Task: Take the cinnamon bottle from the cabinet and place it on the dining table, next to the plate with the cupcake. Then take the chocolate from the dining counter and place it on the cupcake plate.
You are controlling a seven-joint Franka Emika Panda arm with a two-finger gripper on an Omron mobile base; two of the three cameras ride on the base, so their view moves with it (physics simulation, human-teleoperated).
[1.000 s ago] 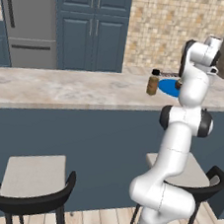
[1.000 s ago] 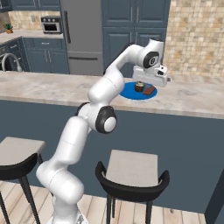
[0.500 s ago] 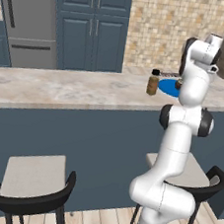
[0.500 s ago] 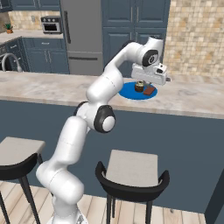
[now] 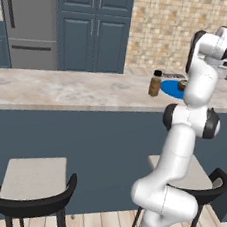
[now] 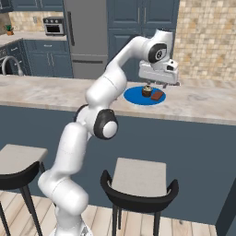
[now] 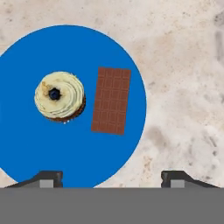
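The blue plate [image 7: 52, 48] lies on the beige marbled dining table [image 7: 183, 65]. On it sit the cream-topped cupcake [image 7: 60, 96] and, flat just beside it, the brown chocolate [image 7: 111, 100]. My gripper [image 7: 111, 179] hangs open above them and touches neither. In the right base view the gripper [image 6: 156, 86] hovers over the cupcake [image 6: 146, 91], the chocolate [image 6: 157, 96] and the plate [image 6: 136, 97]. The cinnamon bottle [image 5: 155, 84] stands upright on the table [image 5: 63, 86], just left of the plate [image 5: 170, 88]. Cabinets are in view behind the table.
Two black-framed stools [image 6: 138, 177] [image 5: 32, 178] stand under the table's near side beside my base. Behind the table are a steel fridge [image 5: 29, 19], tall blue double-door cabinets [image 5: 93, 25] and a tiled wall [image 5: 171, 27].
The jaws have opened and let go of the chocolate, which now lies free on the plate. The arm has risen a little.
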